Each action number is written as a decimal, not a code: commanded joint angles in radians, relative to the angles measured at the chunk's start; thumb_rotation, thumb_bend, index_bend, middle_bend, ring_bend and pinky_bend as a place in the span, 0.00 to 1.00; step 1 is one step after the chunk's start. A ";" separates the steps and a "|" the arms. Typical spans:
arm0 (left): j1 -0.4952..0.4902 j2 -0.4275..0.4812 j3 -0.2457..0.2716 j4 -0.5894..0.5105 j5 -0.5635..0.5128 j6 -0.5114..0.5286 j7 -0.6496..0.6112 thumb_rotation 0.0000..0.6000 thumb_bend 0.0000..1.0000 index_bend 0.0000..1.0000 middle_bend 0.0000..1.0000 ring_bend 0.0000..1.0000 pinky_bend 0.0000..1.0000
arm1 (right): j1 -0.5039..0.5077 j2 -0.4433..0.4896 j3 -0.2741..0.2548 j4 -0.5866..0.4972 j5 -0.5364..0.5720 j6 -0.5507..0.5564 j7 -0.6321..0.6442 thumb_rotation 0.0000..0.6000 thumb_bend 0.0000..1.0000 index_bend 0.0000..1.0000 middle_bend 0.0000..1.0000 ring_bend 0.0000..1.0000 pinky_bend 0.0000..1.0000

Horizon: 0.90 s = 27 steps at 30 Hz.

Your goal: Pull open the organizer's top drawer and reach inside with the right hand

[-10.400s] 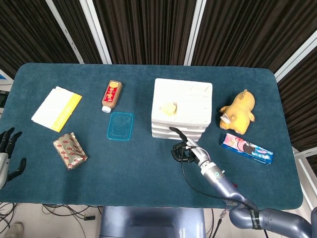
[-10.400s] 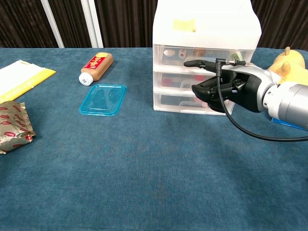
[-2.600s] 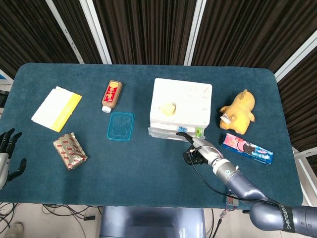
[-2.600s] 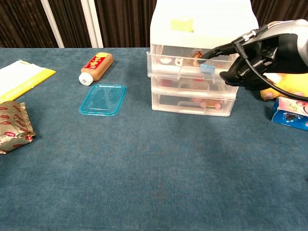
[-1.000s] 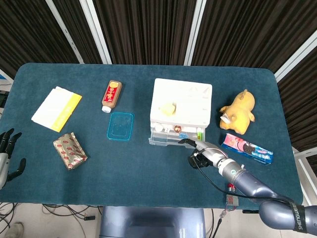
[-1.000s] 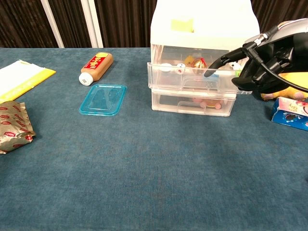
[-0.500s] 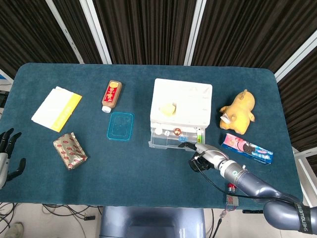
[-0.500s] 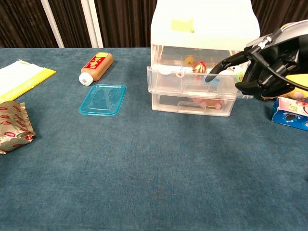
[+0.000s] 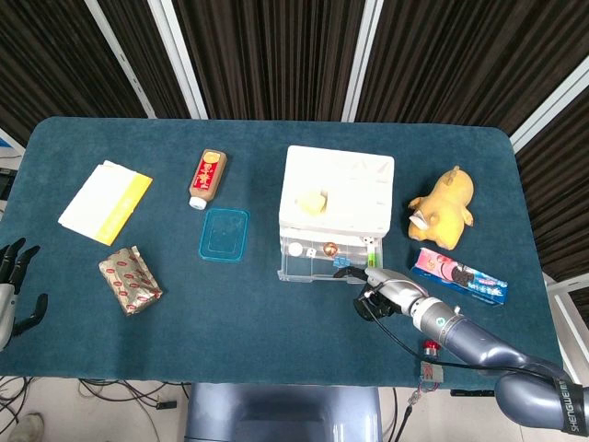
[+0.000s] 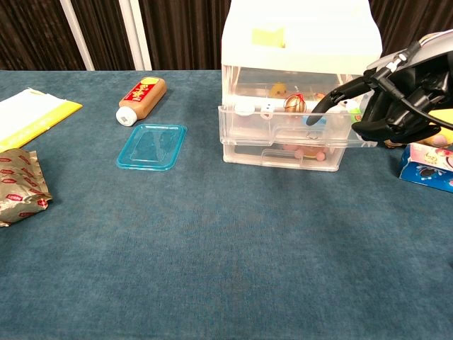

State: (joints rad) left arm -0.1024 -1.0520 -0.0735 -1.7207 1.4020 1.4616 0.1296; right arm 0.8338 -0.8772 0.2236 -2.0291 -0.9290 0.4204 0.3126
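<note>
The white three-drawer organizer (image 9: 338, 195) (image 10: 297, 42) stands at mid-table. Its clear top drawer (image 9: 324, 261) (image 10: 283, 129) is slid partway out and shows several small trinkets inside. My right hand (image 9: 385, 294) (image 10: 398, 99) is at the drawer's front right corner. One finger (image 10: 331, 95) hooks over the front rim into the drawer, and the rest are curled in. My left hand (image 9: 13, 287) hangs off the table's left edge with its fingers spread and nothing in it; the chest view does not show it.
A brown sauce bottle (image 9: 205, 178) (image 10: 141, 98) and a blue lid (image 9: 225, 234) (image 10: 152, 146) lie left of the organizer. Farther left are a yellow-white packet (image 9: 104, 200) and a foil snack pack (image 9: 130, 279). A yellow plush toy (image 9: 444, 205) and a cookie box (image 9: 458, 275) sit right.
The top drawer has slid further out toward the front with my right hand drawing back. More of the trinkets inside now show. The left hand has not moved.
</note>
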 commanded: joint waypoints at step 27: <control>0.000 0.000 0.000 0.001 -0.001 -0.001 0.001 1.00 0.42 0.10 0.03 0.00 0.00 | -0.015 0.016 -0.007 -0.015 -0.047 -0.007 0.029 1.00 0.66 0.22 0.87 0.91 0.91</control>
State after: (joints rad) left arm -0.1027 -1.0522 -0.0736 -1.7198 1.4014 1.4608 0.1302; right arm 0.8186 -0.8608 0.2169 -2.0437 -0.9764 0.4133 0.3417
